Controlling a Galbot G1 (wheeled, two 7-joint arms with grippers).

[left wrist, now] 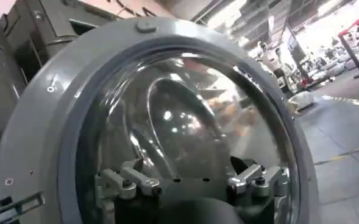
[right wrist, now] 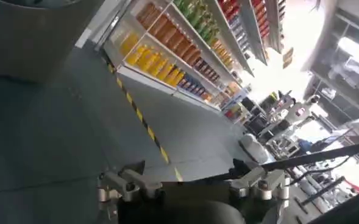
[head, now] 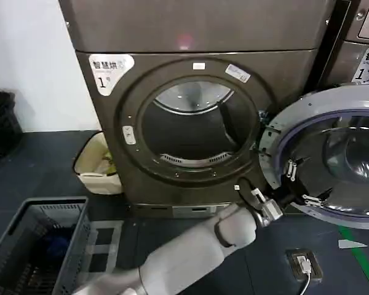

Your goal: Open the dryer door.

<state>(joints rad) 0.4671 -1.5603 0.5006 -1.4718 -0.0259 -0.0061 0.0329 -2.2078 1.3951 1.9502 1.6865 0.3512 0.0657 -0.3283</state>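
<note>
Left gripper open, dryer door ajar

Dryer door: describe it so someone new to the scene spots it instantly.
Start at the big bronze-grey dryer with its round drum opening. Swung out to its right hangs the dryer door, a large round porthole showing its pale grey plastic inner side around dark domed glass. The left gripper is open at its lower edge; unlike the neighbouring machine, it stands open.

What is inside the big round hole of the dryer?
Inside the dryer you can see the shiny metal drum with no clothes showing. The drum's bottom is visible through the opening.
</note>
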